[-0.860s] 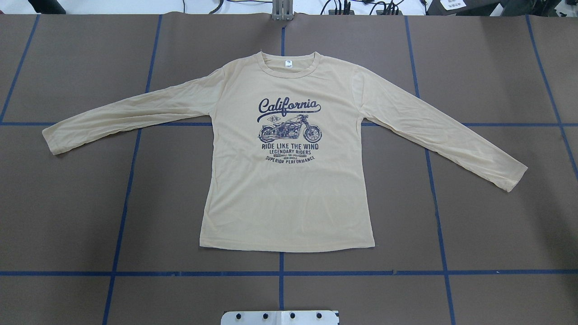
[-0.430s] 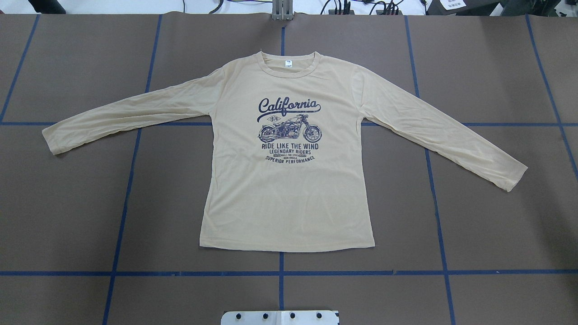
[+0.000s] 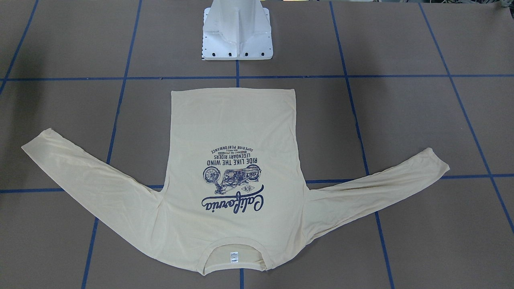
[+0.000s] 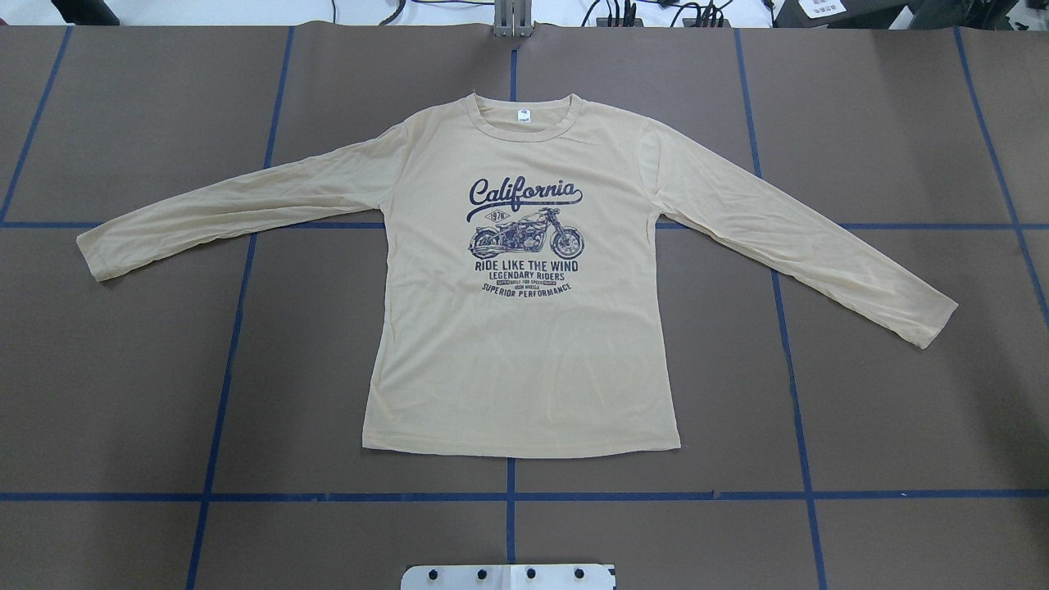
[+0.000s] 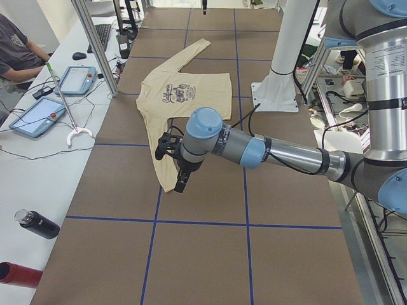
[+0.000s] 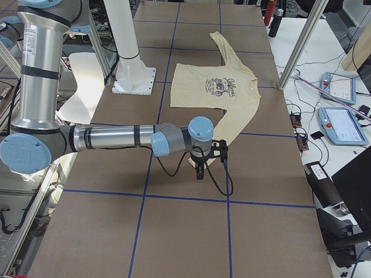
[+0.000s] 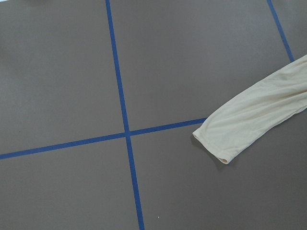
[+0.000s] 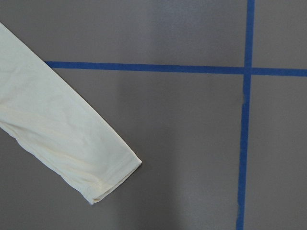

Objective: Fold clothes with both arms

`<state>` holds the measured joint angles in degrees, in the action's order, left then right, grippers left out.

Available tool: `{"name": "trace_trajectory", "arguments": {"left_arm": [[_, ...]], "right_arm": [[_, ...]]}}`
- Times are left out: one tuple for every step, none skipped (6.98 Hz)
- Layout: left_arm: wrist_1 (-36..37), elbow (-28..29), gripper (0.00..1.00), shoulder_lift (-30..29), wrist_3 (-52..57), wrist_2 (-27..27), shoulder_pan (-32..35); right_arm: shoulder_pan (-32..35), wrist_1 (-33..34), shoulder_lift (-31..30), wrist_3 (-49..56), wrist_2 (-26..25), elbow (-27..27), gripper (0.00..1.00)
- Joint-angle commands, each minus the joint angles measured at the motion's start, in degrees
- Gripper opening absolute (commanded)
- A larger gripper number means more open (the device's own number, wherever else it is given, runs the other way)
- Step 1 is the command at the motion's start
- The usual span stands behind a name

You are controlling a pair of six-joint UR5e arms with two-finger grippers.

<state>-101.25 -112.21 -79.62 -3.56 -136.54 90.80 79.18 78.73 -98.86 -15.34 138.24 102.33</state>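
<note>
Left wrist-mounted view: brown table [image 7: 62, 72] crossed by blue tape lines [image 7: 117, 72]; the open cuff of the left-side sleeve [image 7: 225, 139] lies flat at lower right, its end just past a tape line. No fingers in frame. Right wrist-mounted view: the cuff of the right-side sleeve [image 8: 103, 170] lies flat at lower left, again with no fingers in frame. Exterior left: the left arm [image 5: 280, 152] reaches out high over the table, and the left gripper [image 5: 180, 185] points down, held above the surface near that sleeve's cuff; jaw width cannot be told from this angle. Exterior right: the right arm [image 6: 110, 139] is stretched out likewise, the right gripper [image 6: 200, 171] pointing down beside the other cuff; its jaw width cannot be told either. Overhead: white pedestal base [image 4: 508, 576] nearest, at the frame's bottom edge. Beyond it the cream-yellow T-shirt [image 4: 524, 369] lies flat and face up in the middle of the table, unfolded, with its hem toward the base. Both sleeves are spread outward and angled slightly back toward the robot. Navy "California" motorcycle print [image 4: 524, 238] at chest height. Farthest, the collar with a small white neck label [image 4: 523, 117].
</note>
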Motion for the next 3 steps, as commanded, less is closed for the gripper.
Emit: {"name": "trace_trajectory", "arguments": {"left_arm": [[-1.0, 0.8, 1.00, 0.2, 0.2, 0.0, -1.7], [-1.1, 0.9, 1.00, 0.3, 0.0, 0.0, -1.7], [-1.1, 1.5, 1.00, -0.1, -0.5, 0.0, -1.7]], "right_arm": [[-8.4, -2.9, 0.9, -4.4, -0.9, -2.6, 0.98], [-10.3, -5.6, 1.8, -5.4, -2.9, -5.0, 0.97], [-10.6, -11.3, 1.9, -8.1, -3.0, -7.9, 0.98]]}}
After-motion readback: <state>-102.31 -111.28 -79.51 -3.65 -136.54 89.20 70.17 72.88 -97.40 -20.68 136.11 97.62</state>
